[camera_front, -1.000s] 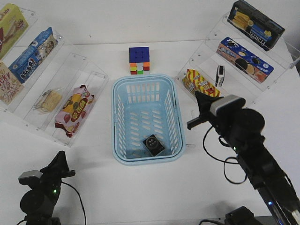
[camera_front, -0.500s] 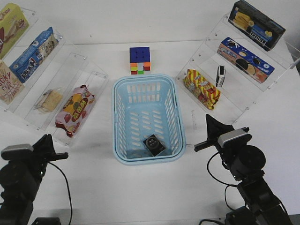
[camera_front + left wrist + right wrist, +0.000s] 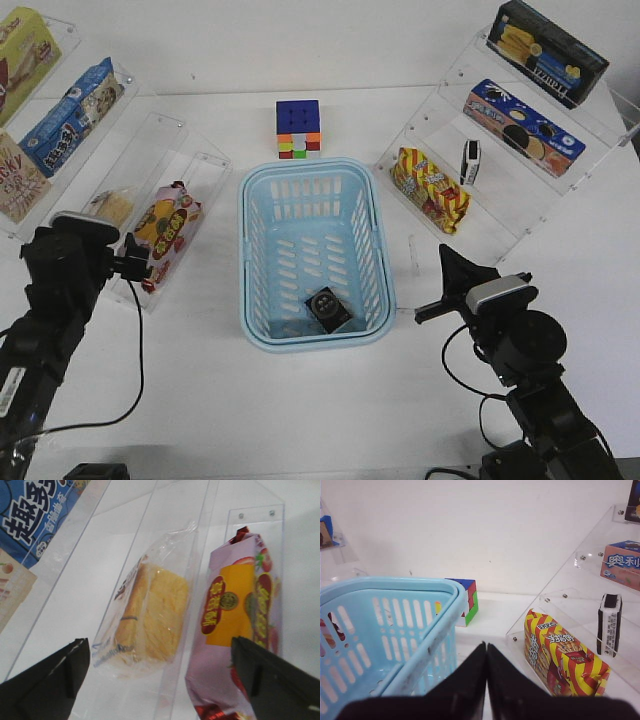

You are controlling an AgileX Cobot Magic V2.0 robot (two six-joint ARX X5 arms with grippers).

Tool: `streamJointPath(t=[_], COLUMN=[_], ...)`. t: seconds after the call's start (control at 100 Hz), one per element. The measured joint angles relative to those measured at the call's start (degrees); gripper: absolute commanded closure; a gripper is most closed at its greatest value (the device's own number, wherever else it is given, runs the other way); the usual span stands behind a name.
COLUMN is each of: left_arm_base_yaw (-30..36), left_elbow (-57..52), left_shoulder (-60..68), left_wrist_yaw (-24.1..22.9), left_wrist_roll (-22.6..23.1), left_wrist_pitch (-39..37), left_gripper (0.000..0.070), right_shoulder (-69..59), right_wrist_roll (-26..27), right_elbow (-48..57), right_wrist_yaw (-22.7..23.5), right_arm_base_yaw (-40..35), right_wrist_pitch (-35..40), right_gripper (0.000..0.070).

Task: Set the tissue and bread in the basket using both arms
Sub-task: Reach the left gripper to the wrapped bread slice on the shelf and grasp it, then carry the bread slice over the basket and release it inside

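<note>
The tissue point(image 3: 327, 308), a small black pack with a round mark, lies at the near end inside the light-blue basket point(image 3: 248, 300). The bread point(image 3: 152, 615), tan-yellow in clear wrap, lies in a clear shelf slot at the left; in the front view point(image 3: 112, 206) my left arm partly covers it. My left gripper point(image 3: 160, 680) is open and empty, its fingers wide apart just short of the bread and the packet beside it; it also shows in the front view point(image 3: 138, 264). My right gripper point(image 3: 486, 649) is shut and empty, beside the basket's right rim point(image 3: 427, 635), seen at the front point(image 3: 446, 256).
A red-and-yellow strawberry packet point(image 3: 235, 625) lies right beside the bread. A colour cube point(image 3: 298, 129) stands behind the basket. The right shelf holds a striped snack pack point(image 3: 430, 188), a small black-and-white pack point(image 3: 469, 161) and boxes. The left shelf holds several snack boxes.
My left arm has swung forward from the table's near-left corner to the left shelf, over the bread. My right arm drew back from the right shelf, then stayed still.
</note>
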State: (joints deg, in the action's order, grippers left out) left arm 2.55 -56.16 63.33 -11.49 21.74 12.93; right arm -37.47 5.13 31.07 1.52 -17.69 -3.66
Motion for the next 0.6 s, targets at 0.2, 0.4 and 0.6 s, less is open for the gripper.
streamJointPath(t=[0.2,0.4,0.6], left_arm_base_yaw=[0.0,0.0,0.0], left_elbow=[-0.4,-0.8,-2.1], left_shoulder=[7.7,11.3,10.8], left_wrist_yaw=[-4.3,-5.0,-4.9], left_wrist_roll=[2.2,3.0,1.6], left_wrist_pitch=[-5.6,-6.6,-6.0], left_gripper=[0.0186,0.0693,0.07], right_shoulder=[0.0,0.0,0.0], right_wrist_roll=[0.3,0.3,0.3], right_elbow=[0.0,0.0,0.0], right_wrist_yaw=[0.0,0.0,0.0], right_arm_base_yaw=[0.0,0.0,0.0], right_wrist_pitch=[0.0,0.0,0.0], right_gripper=[0.0699,0.0699,0.0699])
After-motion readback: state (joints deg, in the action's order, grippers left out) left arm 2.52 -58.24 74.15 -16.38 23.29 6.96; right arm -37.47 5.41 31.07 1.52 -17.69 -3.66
